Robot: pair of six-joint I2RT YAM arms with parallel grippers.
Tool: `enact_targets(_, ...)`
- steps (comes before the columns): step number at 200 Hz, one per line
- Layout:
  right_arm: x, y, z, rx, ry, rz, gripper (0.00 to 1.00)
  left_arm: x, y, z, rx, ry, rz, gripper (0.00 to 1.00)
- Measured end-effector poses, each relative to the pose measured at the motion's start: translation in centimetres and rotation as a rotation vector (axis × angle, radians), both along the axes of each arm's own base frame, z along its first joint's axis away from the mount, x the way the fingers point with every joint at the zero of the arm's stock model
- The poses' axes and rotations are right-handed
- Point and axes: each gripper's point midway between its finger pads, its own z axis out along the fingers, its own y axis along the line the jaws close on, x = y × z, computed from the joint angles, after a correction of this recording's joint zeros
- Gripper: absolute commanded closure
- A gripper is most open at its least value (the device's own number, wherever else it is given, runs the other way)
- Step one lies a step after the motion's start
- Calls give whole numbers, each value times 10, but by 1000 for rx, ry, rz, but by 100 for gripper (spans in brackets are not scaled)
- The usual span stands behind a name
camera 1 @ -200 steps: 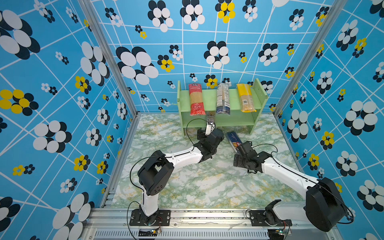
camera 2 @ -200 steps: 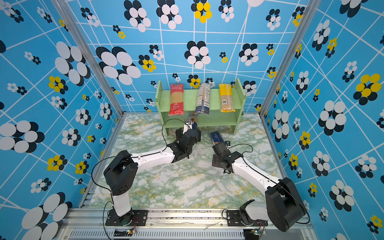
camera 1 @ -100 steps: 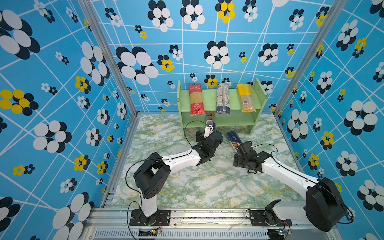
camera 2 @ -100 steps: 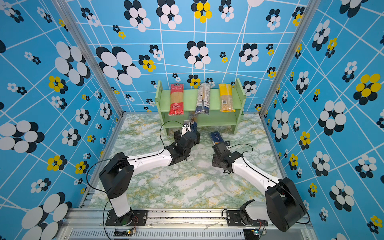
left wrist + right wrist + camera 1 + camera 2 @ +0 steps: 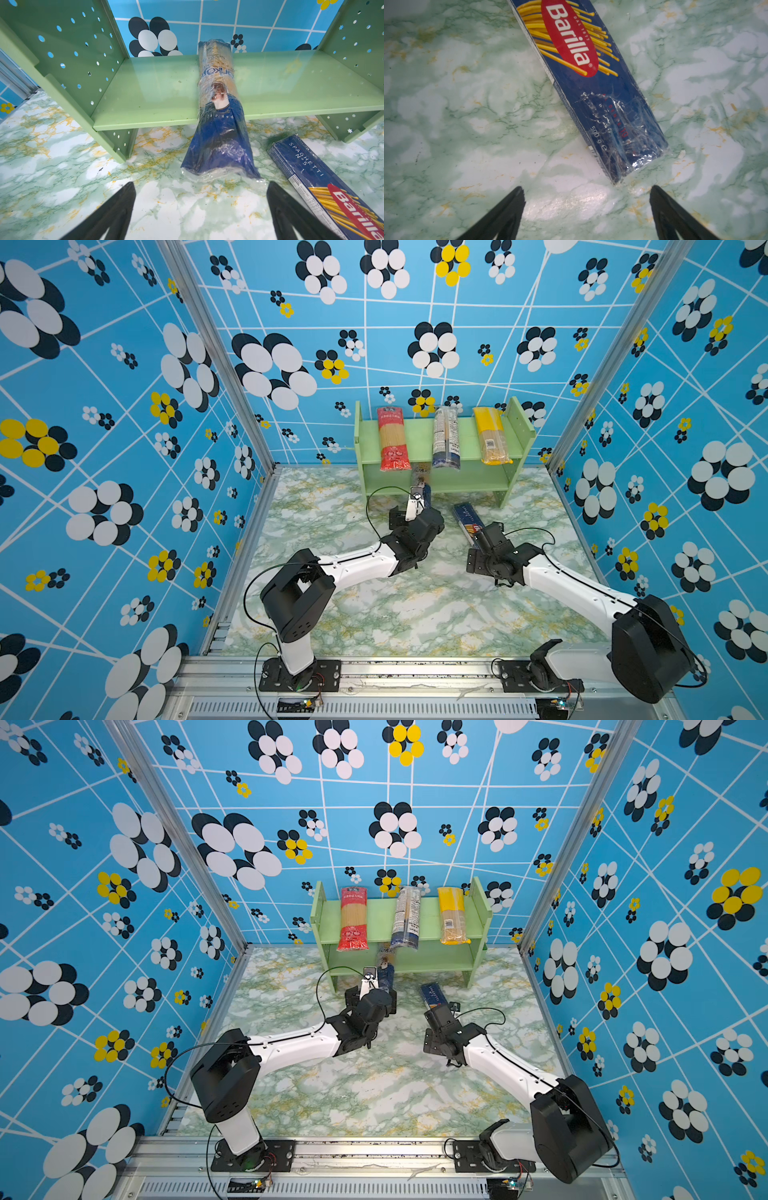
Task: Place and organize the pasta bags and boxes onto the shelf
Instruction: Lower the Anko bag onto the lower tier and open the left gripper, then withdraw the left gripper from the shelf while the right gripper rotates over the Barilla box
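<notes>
On the left, the left claw [image 5: 199,187] is spread wide and holds nothing. The blue-ended bag [image 5: 218,128] lies straight ahead of it. Its long side runs away from the claw into the shelf [image 5: 521,429]. Its far half lies on the lower board [image 5: 155,89]. Its blue end pokes out past the front edge and dips down to the desk [image 5: 62,176], just in front of the claw's tips but not touching them. The left arm is the nearer one to this bag. I think the bag is not all the way in yet, so a push would go straight along it.

Up on the top board [image 5: 417,435] lie the red-ended bag [image 5: 392,439], the clear bag [image 5: 445,439] and the yellow-topped bag [image 5: 490,439], side by side.

On the right, the Barilla box [image 5: 591,83] lies flat on the desk, not on the shelf. The right claw [image 5: 586,189] is spread wide too and holds nothing. The taped end of the box sits just in front of its tips, a bit off to one side, and does not touch them. The box runs on a slant away from the claw toward the shelf. The right arm is the nearer one to the box. I think the claw must turn a little to line up with it first
</notes>
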Motion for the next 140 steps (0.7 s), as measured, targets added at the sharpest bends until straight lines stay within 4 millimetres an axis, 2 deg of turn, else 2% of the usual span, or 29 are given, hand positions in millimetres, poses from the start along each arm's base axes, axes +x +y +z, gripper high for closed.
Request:
enact_targets(52,1,2,-4,2,11,3,4,-14,17,-10,8,36,12,1)
enact_targets(109,3,4,-5,7,7,4,4,-36,42,-45,96,122,23,1)
enact_targets(140,3,1,-6,-4,6,-1,2,-48,53,-57,120,156,16,1)
